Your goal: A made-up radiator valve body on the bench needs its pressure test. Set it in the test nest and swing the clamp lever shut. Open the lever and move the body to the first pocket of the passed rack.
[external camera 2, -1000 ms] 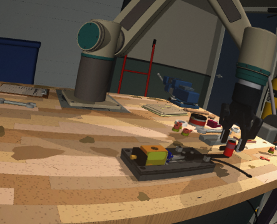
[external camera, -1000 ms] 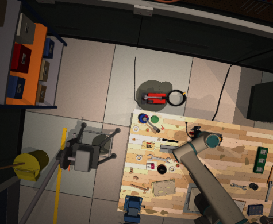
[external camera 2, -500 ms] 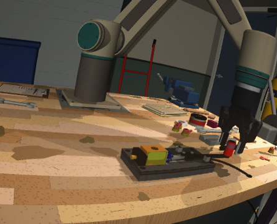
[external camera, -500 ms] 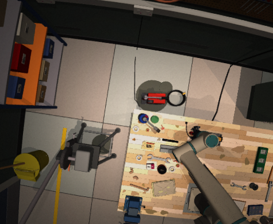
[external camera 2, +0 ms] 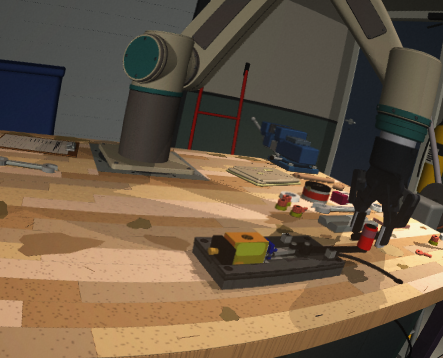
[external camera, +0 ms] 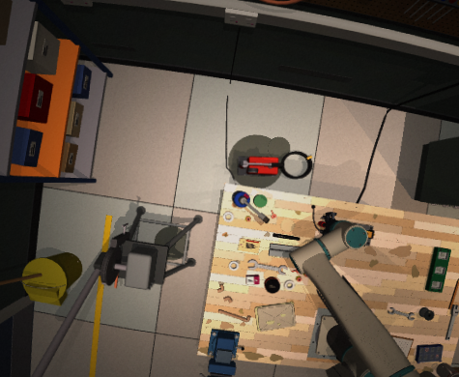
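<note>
Near the bench's front edge lies the dark test nest (external camera 2: 267,262). The valve body (external camera 2: 244,247), an orange and yellow-green block with a brass stub, sits in it. The clamp lever (external camera 2: 339,249) is a thin black bar with a red knob (external camera 2: 367,236) at its end. It reaches out from the nest's right end. My gripper (external camera 2: 369,238) stands straight down over the knob, open, with the knob between its fingers. It holds nothing. From above, my arm (external camera: 330,246) hides the nest. The green passed rack (external camera: 438,268) lies toward the right end of the bench.
Behind the nest stand the arm's base (external camera 2: 147,150), a blue vise (external camera 2: 288,145) and a flat plate (external camera 2: 262,175). Washers, a red-lidded tin (external camera 2: 316,191) and a grey block (external camera 2: 334,221) lie near the gripper. A black cable (external camera 2: 377,270) ends short of the bench edge.
</note>
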Robot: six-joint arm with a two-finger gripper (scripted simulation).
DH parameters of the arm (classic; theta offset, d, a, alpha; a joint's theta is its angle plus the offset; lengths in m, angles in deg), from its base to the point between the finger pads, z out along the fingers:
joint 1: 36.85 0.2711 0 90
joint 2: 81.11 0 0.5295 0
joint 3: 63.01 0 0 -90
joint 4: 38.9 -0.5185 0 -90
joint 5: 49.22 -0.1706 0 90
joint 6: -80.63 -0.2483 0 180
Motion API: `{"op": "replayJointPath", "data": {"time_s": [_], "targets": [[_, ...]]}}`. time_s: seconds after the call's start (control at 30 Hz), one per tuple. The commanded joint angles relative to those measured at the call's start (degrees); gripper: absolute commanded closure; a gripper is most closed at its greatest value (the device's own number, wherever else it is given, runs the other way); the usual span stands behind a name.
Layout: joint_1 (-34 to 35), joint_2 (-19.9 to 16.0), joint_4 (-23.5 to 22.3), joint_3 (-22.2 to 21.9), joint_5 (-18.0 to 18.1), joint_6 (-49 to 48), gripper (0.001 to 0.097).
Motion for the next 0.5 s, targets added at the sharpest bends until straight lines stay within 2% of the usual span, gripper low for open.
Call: {"op": "replayJointPath", "data": {"time_s": [0.0,0.1,0.47], "targets": [[0.0,0.04,0.01,0.03,0.0,0.0,0.0351],[0.0,0.04,0.01,0.03,0.0,0.0,0.0366],[0.0,0.04,0.01,0.03,0.0,0.0,0.0586]]}}
